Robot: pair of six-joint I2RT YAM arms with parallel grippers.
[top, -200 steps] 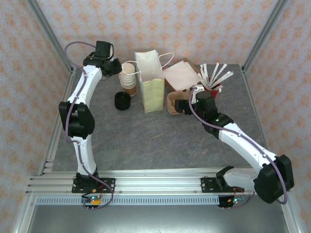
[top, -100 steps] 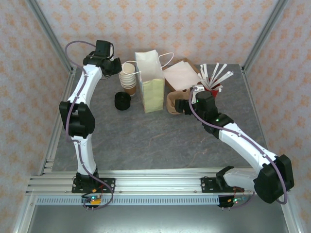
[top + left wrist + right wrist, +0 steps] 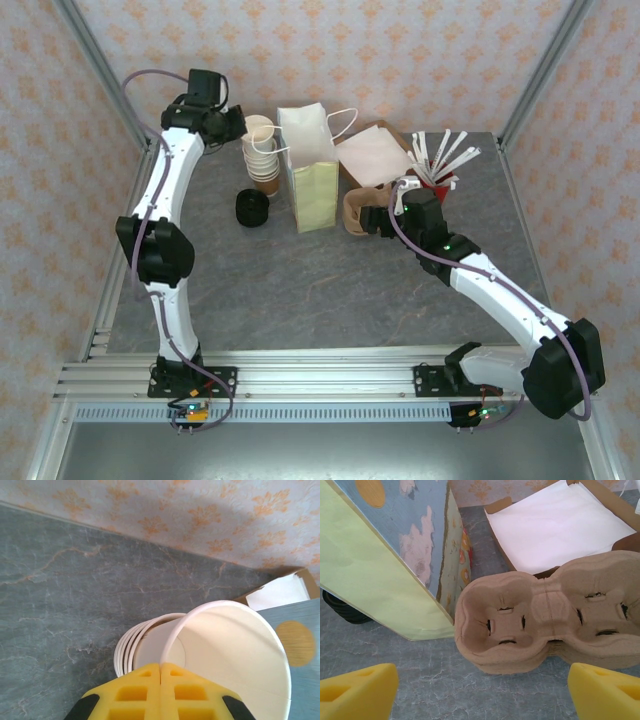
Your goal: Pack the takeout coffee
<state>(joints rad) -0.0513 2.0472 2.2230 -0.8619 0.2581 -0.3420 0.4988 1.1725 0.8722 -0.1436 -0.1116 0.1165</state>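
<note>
Yellow left claw (image 3: pixel 160 669) pinching lidless cup (image 3: pixel 235 650) rim, arm outstretched

the table (image 3: pixel 300 290) top looks like matt grey stone with pale veins. near its far edge the paper bag (image 3: pixel 380 570) is smooth, matt printed paper. just beside it the cup carrier (image 3: pixel 540 625) is rough, fibrous brown moulded pulp, and the box (image 3: pixel 497 506) is brown cardboard lined with white paper. the lidless cup (image 3: pixel 235 645) and the stack (image 3: pixel 131 647) are smooth matt cream paper. the loose lids (image 3: pixel 252 208) are black plastic. the fingers (image 3: pixel 135 695) of the left gripper (image 3: pixel 161 672) look like matt yellow plastic or foam.
</note>
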